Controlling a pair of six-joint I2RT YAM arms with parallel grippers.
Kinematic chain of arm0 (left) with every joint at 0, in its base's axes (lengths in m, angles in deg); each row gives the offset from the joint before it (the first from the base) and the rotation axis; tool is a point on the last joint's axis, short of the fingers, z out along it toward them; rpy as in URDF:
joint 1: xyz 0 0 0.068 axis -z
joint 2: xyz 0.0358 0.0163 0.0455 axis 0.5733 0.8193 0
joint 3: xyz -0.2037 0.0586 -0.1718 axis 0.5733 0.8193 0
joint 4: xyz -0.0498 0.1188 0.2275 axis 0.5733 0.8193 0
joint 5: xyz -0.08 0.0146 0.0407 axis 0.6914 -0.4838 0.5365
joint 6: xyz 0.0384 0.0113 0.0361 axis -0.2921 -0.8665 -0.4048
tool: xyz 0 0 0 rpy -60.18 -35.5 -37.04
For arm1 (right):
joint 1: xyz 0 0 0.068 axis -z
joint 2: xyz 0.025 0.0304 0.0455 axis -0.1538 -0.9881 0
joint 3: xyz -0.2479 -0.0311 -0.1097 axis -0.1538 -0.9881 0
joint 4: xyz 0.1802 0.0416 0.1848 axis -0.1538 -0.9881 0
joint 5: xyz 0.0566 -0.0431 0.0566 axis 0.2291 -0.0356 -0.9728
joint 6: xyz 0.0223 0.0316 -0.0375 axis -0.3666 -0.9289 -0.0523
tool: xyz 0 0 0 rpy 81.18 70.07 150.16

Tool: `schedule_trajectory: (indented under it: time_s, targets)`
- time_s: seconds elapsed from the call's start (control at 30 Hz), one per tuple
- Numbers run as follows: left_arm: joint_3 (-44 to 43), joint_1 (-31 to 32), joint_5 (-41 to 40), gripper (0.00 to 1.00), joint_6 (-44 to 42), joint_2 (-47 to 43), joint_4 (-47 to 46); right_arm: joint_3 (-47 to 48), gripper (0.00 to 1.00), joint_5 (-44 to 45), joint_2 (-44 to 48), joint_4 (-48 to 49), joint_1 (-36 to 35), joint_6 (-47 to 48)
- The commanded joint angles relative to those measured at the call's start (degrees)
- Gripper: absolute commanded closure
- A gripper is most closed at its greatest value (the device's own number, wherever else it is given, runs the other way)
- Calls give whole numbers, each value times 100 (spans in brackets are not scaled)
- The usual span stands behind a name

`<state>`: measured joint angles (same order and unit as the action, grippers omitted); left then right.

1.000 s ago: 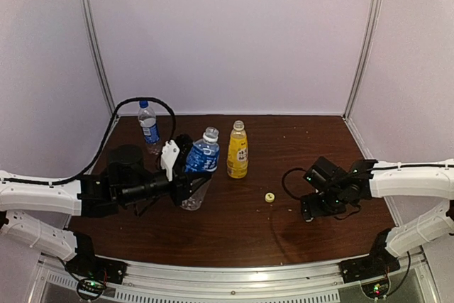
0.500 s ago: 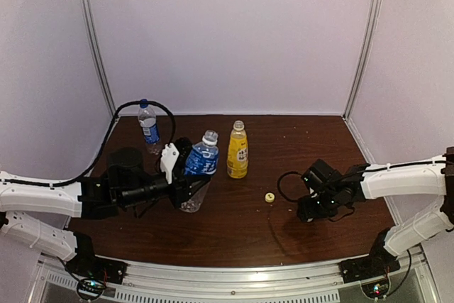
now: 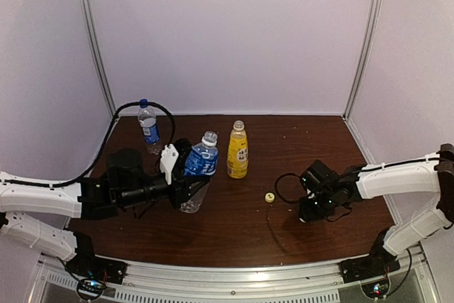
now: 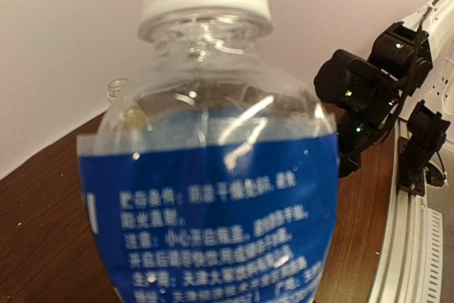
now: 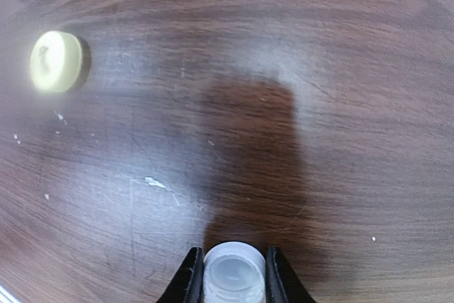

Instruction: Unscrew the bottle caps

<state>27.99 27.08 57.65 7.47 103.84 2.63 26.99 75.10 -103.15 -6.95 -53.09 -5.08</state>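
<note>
Jaws of the right gripper (image 5: 233, 259) pinched the white cap (image 5: 234, 276) near the yellow cap (image 5: 58, 61); the left gripper (image 3: 189, 184) clamped the clear bottle (image 3: 202, 161).

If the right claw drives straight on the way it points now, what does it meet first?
Probably the bare tabletop: the right claw, shut on the white cap, points at the wood. The yellow cap lies left of that line, though depth is unclear.

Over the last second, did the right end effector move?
Yes: top view shows the right end effector shifting left, nearer the yellow cap, now shut on the white cap.
</note>
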Motion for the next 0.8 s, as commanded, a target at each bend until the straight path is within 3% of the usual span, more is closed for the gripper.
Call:
schedule_trajectory:
  time_s: [0.0, 0.53, 0.6, 0.77]
  targets:
    - [37, -33, 3, 71, -61, -76, -380, 357, 80, -22, -138, 70, 22, 156]
    - [52, -30, -157, 70, -90, -323, -102, 2054, 83, 79, -2041, 209, 23, 972]
    - [75, -31, -190, 71, -109, -345, -103, 2072, 80, 98, -2045, 219, 22, 987]
    - [89, -30, -239, 70, -132, -290, -115, 2064, 62, 149, -1923, 144, 22, 983]
